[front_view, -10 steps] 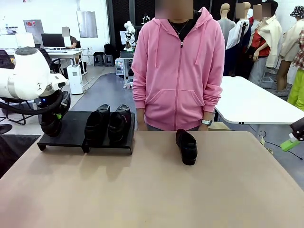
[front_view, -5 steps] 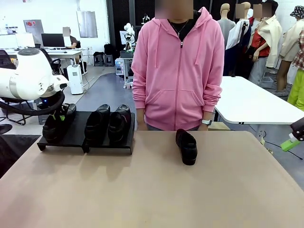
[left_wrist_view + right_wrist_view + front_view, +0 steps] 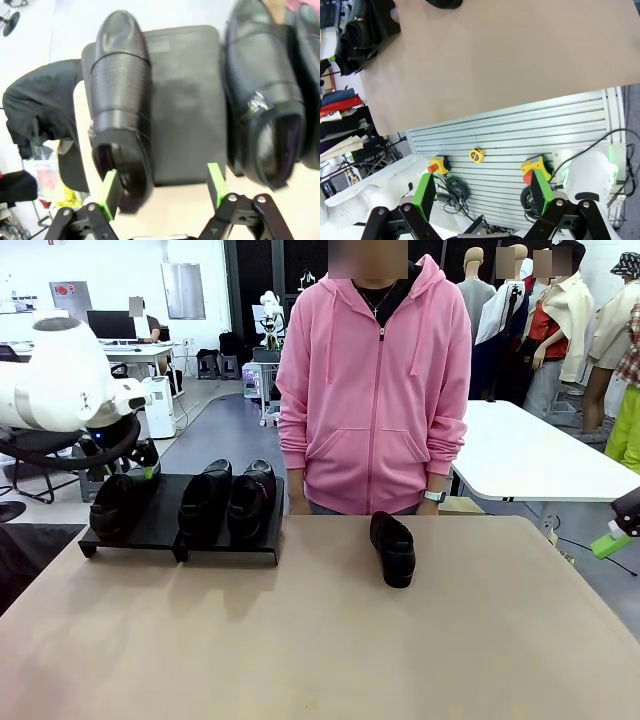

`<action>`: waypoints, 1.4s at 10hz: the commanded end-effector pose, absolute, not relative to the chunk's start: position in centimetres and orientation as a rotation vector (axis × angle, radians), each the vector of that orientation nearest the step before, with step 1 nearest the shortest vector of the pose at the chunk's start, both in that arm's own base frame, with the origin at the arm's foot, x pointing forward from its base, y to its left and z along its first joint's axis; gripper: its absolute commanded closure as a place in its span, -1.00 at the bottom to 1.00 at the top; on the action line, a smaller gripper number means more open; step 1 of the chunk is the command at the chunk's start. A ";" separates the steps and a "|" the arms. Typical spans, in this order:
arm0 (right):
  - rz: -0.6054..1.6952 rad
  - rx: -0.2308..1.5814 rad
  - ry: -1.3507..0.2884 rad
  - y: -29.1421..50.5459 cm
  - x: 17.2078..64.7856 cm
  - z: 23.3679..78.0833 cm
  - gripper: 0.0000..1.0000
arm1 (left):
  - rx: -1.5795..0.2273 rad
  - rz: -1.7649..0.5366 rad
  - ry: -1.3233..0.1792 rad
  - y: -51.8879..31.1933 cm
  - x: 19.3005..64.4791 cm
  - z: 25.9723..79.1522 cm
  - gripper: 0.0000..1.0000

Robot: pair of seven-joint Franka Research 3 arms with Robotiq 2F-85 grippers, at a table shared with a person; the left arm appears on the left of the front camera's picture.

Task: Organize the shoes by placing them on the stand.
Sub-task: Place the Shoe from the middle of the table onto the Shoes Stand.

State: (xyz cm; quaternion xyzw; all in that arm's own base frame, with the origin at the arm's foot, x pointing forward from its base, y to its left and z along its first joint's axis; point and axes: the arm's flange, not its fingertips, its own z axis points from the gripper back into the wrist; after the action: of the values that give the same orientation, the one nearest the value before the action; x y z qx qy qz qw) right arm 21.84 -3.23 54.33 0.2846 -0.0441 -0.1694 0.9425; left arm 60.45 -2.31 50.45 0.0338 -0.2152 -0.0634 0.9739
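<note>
Loafer, glossy black leather (image 3: 115, 505), sits on left section of low matte-black stand (image 3: 165, 505). Two matching loafers (image 3: 228, 502) side by side on right section. Fourth loafer (image 3: 393, 548) lies on tan bench (image 3: 300, 640), just before person in pink hoodie (image 3: 375, 390). Left gripper (image 3: 163, 187) wide open, empty, over left loafer's heel end. Right gripper (image 3: 482, 192) wide open, empty, beyond bench edge.

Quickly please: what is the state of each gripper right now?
Left gripper: open, empty, by a shoe on the stand.
Right gripper: open, empty.

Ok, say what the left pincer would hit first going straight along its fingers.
Likely the bare top of the low matte-black stand, centred before the open left pincer. One finger lines up with the glossy black loafer, which may touch first.
</note>
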 end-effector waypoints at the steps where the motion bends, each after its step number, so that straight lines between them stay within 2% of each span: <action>1: -0.354 0.614 -0.088 -2.9 21.9 54.8 -1.00 | -0.004 -0.241 -0.383 -3.1 54.6 54.4 -1.00; 2: -0.354 0.614 -0.088 -2.9 21.9 54.8 -1.00 | -0.108 -0.266 -0.323 -3.5 51.4 56.5 -1.00; 4: -0.354 0.614 -0.088 -2.9 21.9 54.8 -1.00 | -0.269 -0.341 -0.298 -3.8 43.5 59.2 -1.00; 5: -0.354 0.614 -0.088 -2.9 21.9 54.8 -1.00 | -0.403 -0.371 -0.327 -3.7 40.0 59.5 -1.00; 7: -0.354 0.614 -0.088 -2.9 21.9 54.8 -1.00 | -0.647 -0.214 -0.321 -2.6 34.8 56.7 -1.00; 10: -0.354 0.614 -0.088 -2.9 21.9 54.8 -1.00 | -0.838 -0.041 -0.192 -1.4 32.7 50.4 -1.00; 11: -0.354 0.614 -0.088 -2.9 21.9 54.8 -1.00 | -0.824 -0.008 -0.208 -0.7 33.3 49.6 -1.00; 12: -0.354 0.614 -0.088 -2.9 21.9 54.8 -1.00 | -0.792 -0.104 -0.206 -1.4 32.3 51.1 -1.00; 14: -0.354 0.614 -0.088 -2.9 21.9 54.8 -1.00 | -0.792 -0.104 -0.206 -1.4 32.3 51.1 -1.00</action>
State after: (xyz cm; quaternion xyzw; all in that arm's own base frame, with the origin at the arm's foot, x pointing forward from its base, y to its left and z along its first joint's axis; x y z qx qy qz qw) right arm 21.83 -3.21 54.33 0.2843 -0.0439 -0.1694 0.9426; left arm 32.39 -1.34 50.49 -0.3856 -0.0972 -0.0388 0.9167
